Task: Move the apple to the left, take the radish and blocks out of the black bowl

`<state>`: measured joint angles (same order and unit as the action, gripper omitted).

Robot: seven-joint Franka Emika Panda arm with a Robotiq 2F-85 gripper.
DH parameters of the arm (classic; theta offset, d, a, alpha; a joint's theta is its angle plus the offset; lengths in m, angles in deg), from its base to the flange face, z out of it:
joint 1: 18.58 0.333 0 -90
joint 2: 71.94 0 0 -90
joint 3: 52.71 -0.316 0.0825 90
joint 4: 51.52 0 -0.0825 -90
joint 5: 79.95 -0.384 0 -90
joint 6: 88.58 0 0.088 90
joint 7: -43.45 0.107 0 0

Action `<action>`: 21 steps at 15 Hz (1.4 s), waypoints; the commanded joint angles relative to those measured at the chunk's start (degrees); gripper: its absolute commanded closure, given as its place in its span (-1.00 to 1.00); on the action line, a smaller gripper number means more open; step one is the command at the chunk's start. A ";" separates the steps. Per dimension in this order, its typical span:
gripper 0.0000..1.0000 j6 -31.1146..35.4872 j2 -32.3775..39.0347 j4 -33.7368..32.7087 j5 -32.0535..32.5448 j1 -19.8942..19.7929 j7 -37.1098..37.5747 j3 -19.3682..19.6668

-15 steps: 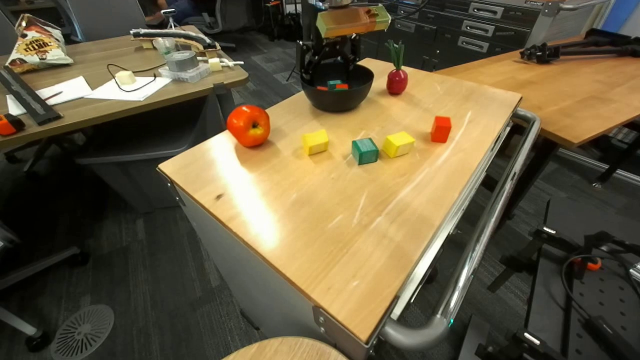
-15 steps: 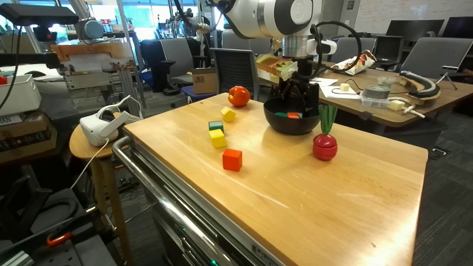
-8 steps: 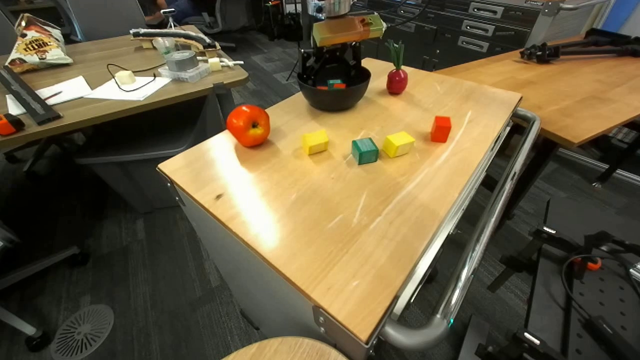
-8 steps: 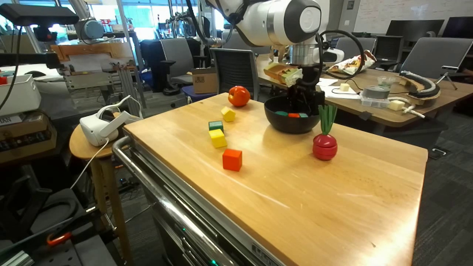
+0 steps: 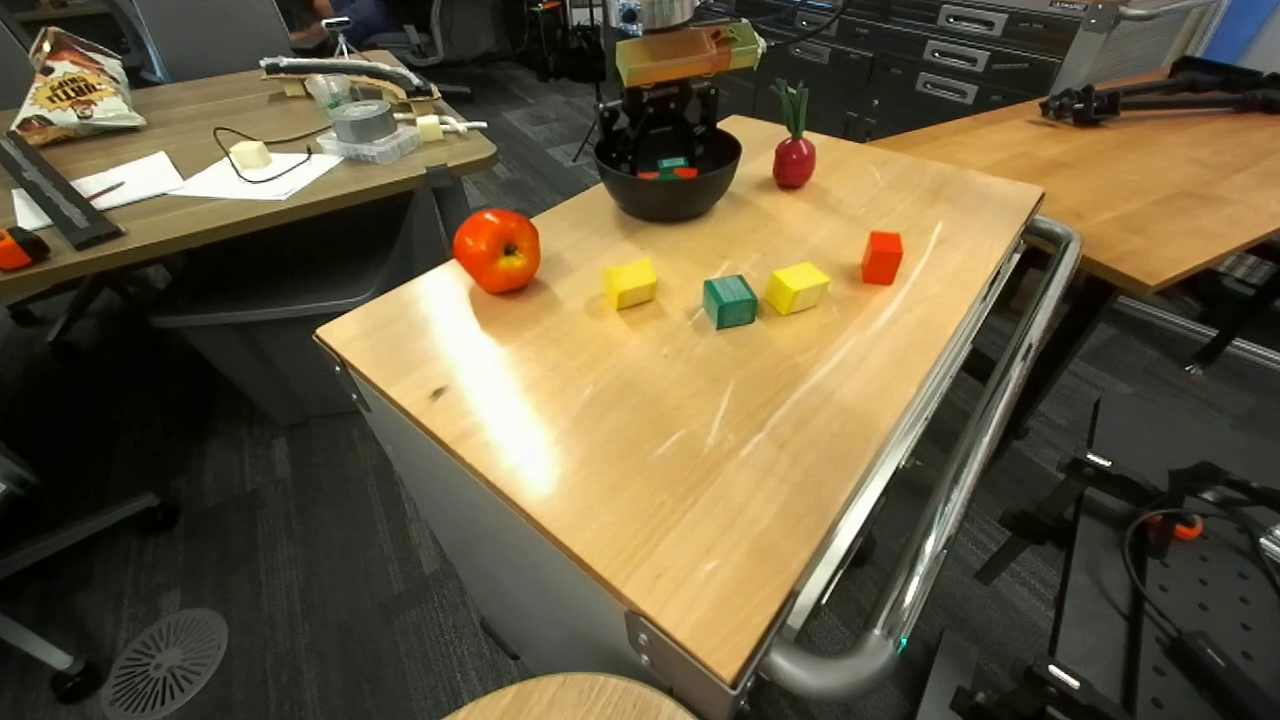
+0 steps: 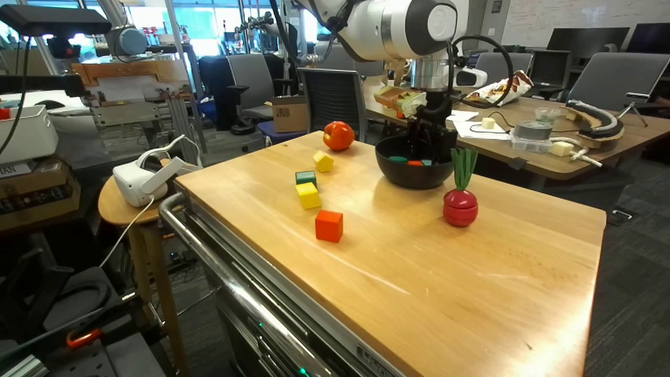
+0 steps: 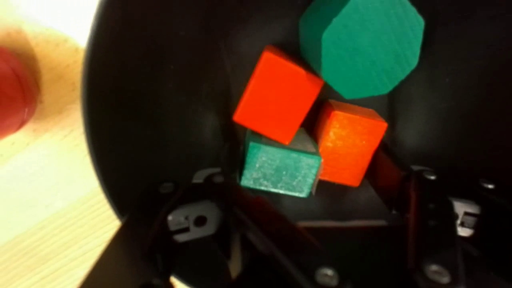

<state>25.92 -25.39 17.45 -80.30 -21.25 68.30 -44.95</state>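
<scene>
My gripper (image 7: 312,176) reaches down into the black bowl (image 7: 152,72) with its fingers spread. A green cube (image 7: 280,170) and a red block (image 7: 351,148) lie between or just ahead of the fingers. Another red block (image 7: 279,96) and an eight-sided green block (image 7: 370,48) lie further in the bowl. In both exterior views the gripper (image 5: 657,150) (image 6: 428,141) is over and inside the bowl (image 5: 670,198) (image 6: 413,175). The apple (image 5: 497,250) (image 6: 338,136) and the radish (image 5: 794,163) (image 6: 460,209) stand on the table, outside the bowl.
On the table lie two yellow blocks (image 5: 630,284) (image 5: 797,289), a green block (image 5: 730,302) and a red block (image 5: 881,258). The bowl's rim surrounds the fingers. A metal rail (image 5: 960,480) runs along one table edge. A headset (image 6: 146,175) sits on a stool.
The gripper has come down deeper into the bowl, then risen slightly in the last half second. The bowl has shifted slightly, and the blocks inside it have moved a little.
</scene>
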 commanded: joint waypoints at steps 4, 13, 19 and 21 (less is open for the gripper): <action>-0.02 0.93 -5.83 4.05 -2.62 -0.23 -1.27 -1.27; -0.02 16.06 -25.97 27.89 3.34 2.24 -1.10 0.79; -0.02 18.49 -37.36 45.32 7.39 0.42 -1.40 2.06; -0.02 18.06 -40.62 51.52 8.05 -0.71 -2.22 2.67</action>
<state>41.53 -58.54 57.84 -74.01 -20.82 67.26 -42.97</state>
